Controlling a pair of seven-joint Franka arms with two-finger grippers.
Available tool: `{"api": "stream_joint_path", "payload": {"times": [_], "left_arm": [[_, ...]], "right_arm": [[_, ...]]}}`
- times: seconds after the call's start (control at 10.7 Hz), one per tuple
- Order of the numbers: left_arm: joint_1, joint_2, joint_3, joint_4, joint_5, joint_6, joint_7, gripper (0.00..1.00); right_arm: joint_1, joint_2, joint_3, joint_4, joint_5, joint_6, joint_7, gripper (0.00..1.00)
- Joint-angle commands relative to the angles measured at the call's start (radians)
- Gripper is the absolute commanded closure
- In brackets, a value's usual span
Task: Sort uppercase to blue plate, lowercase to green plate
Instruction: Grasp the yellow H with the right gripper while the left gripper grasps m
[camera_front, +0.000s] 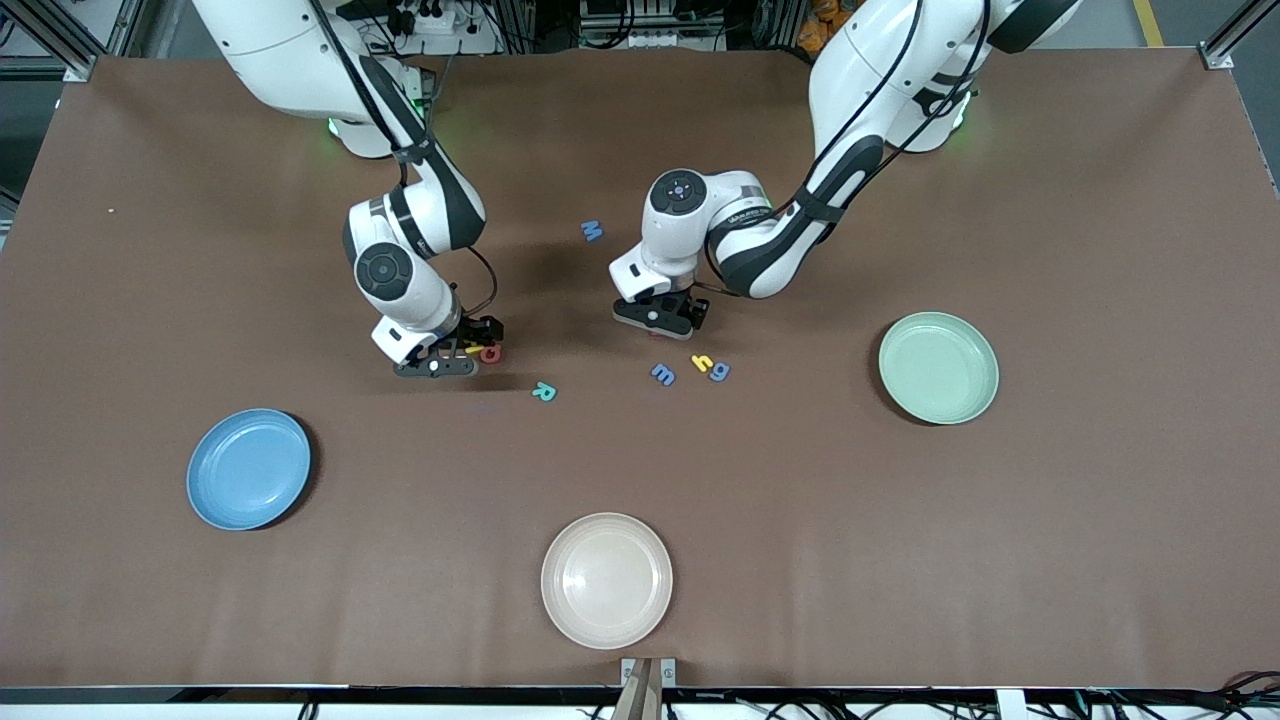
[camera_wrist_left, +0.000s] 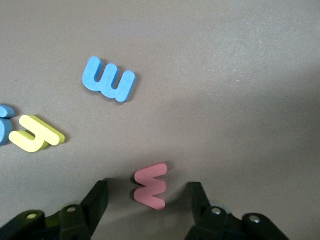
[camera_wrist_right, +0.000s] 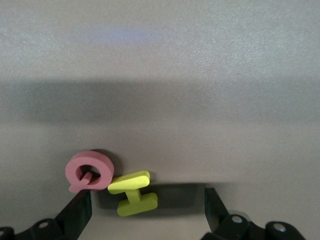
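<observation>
cream-white plate (camera_front: 606, 580) sits lowest in the front view, at centre, nothing on it. blue plate (camera_front: 248, 468) lies higher up, toward the right arm's end of the brown table (camera_front: 900, 560), bare. capital teal r (camera_front: 543, 392) lies near mid-frame. just right of it, small blue m (camera_front: 662, 374), small yellow h (camera_front: 702, 363) and small blue g (camera_front: 719, 372) sit in a tight cluster, h and g touching. green plate (camera_front: 938, 367), at about the same height toward the left arm's end, is bare.

my right gripper (camera_wrist_right: 147, 194) is down at the table, claw spread. capital yellow h (camera_wrist_right: 132, 193) lies between the fingers, touching neither. capital red q (camera_wrist_right: 89, 171) rests against the h, just beside one finger (camera_wrist_right: 77, 212).

my left gripper (camera_wrist_left: 148, 192) is low over the table above the cluster in the frame, claw spread around small red w (camera_wrist_left: 150, 182), a gap showing on each side.

capital blue m (camera_front: 592, 231) lies alone in the upper middle of the frame.
</observation>
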Motion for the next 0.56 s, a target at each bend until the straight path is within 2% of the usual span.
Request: {"api": "stream_joint_path", "payload": {"times": [0.0,0.47], "left_arm": [[0.007,-0.003,-0.001,-0.012,0.047,0.018,-0.034,0.30],[0.007,-0.003,0.001,-0.017,0.067,0.018,-0.034,0.43]], "right_arm": [[0.026,0.018,-0.007,-0.006,0.018,0.014,-0.004,0.00],[0.043,0.037,-0.008,-0.001,0.018,0.054,0.003,0.00]]}}
